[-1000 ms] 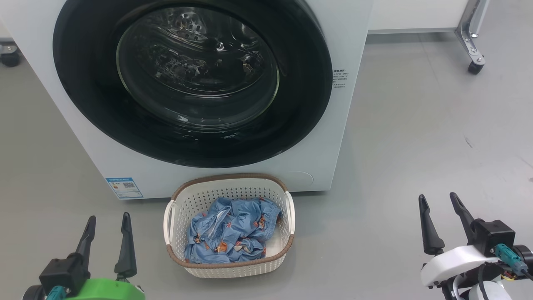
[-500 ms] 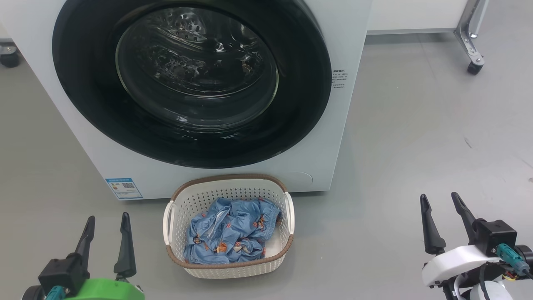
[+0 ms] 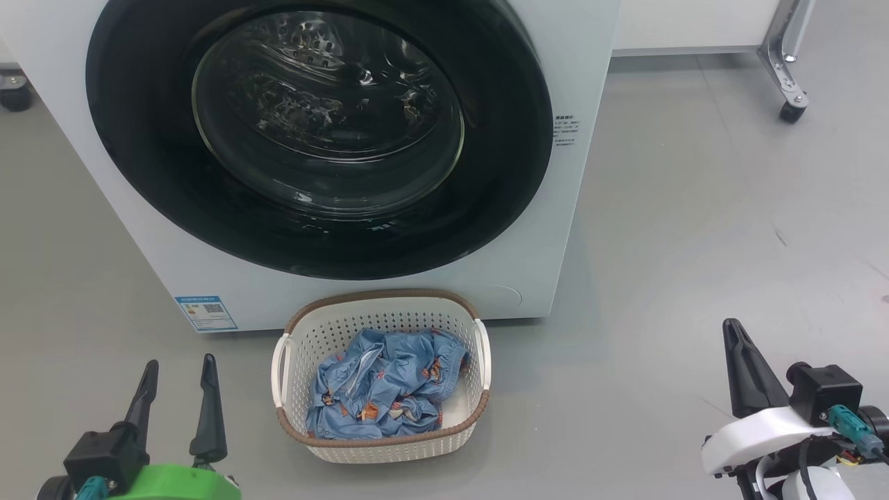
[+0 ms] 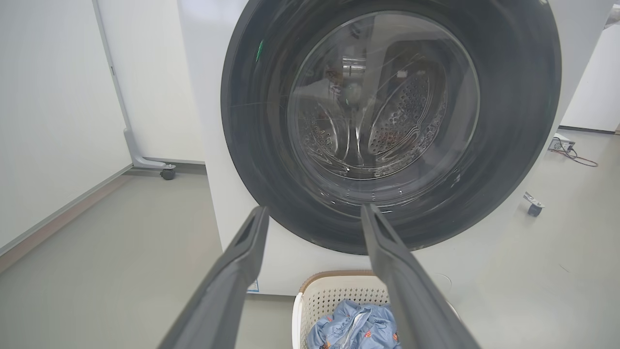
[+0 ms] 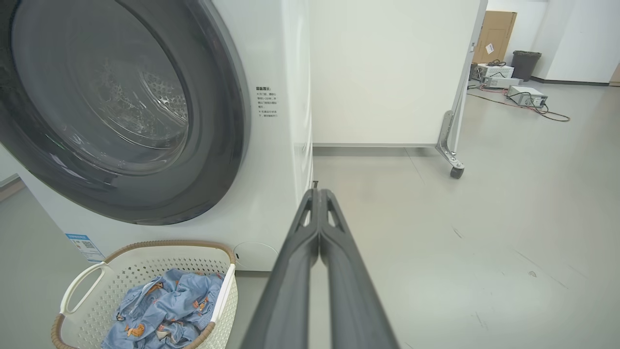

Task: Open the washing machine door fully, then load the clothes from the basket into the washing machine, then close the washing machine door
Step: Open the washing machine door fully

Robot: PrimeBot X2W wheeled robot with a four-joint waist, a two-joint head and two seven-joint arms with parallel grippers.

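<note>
The white washing machine (image 3: 542, 264) stands ahead, its round black-rimmed door (image 3: 319, 132) flat against the front, closed. On the floor before it sits the cream basket (image 3: 382, 444) holding the light-blue printed clothes (image 3: 382, 392). My left gripper (image 3: 177, 367) hovers open at the lower left, left of the basket, with nothing between its fingers. My right gripper (image 3: 730, 326) is at the lower right, well right of the basket, its fingers pressed together and empty. In the right wrist view the right gripper (image 5: 318, 191) points past the machine's right side (image 5: 298, 121).
A white panel on a metal leg with a caster (image 3: 792, 111) stands at the back right. Another caster (image 3: 15, 97) shows at the far left. Boxes and cables (image 5: 525, 97) lie far off on the grey floor.
My right gripper has shut; its two fingers were spread apart in both earlier frames. The left gripper, basket and door are unchanged.
</note>
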